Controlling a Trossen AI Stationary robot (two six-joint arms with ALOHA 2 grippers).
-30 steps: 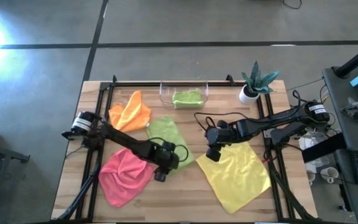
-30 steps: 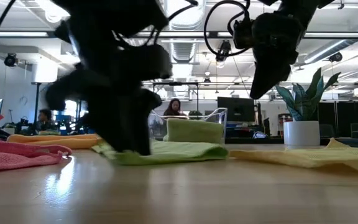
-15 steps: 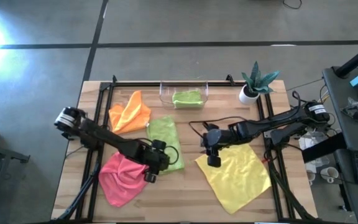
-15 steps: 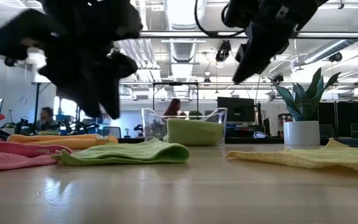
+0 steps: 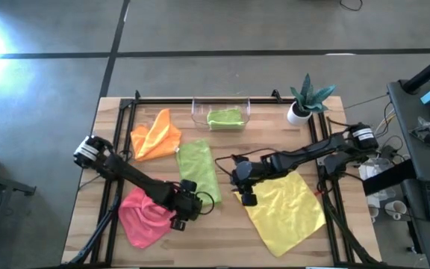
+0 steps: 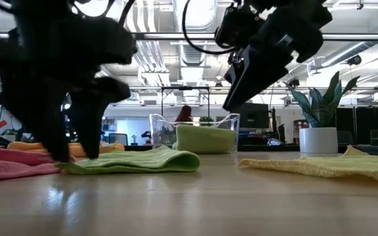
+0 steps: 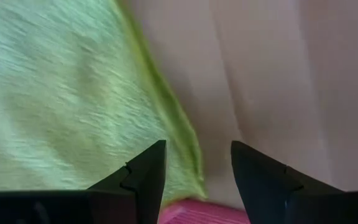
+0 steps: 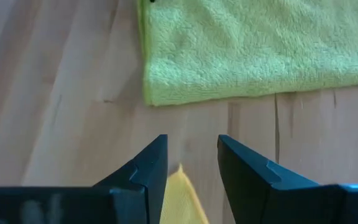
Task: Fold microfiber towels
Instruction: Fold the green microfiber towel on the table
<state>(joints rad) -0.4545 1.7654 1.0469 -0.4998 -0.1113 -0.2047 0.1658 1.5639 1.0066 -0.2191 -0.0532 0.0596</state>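
You have a lime green towel [image 5: 198, 171] lying folded into a long strip on the wooden table [image 5: 222, 232], between the two arms, its length running from the bin side toward the front edge. Your left gripper [image 5: 183, 218] sits at the strip's near corner, just beside the crumpled pink towel [image 5: 144, 217]; in the left wrist view its fingers [image 7: 143, 180] stand apart with nothing between them, the green edge and a sliver of pink beneath. Your right gripper [image 5: 245, 196] hovers at the inner corner of the yellow towel [image 5: 286, 211], which lies spread flat on the right half of the table. In the right wrist view its fingers [image 8: 146, 171] are parted, holding nothing, with the yellow corner showing in the gap and the end of the green strip beyond. From the low view you can see the left gripper down close to the green cloth and the right one raised off the table. The orange towel [image 5: 155, 135] is bunched up behind the pink one, toward the back left. A second lime green towel [image 5: 225, 118], folded small, rests inside the clear bin [image 5: 197, 112] at the back edge. A potted plant [image 5: 306, 99] stands at the back right corner, well apart from the cloths. Through the low view you can also make out a person [image 6: 183, 115] seated in the room beyond the bin.
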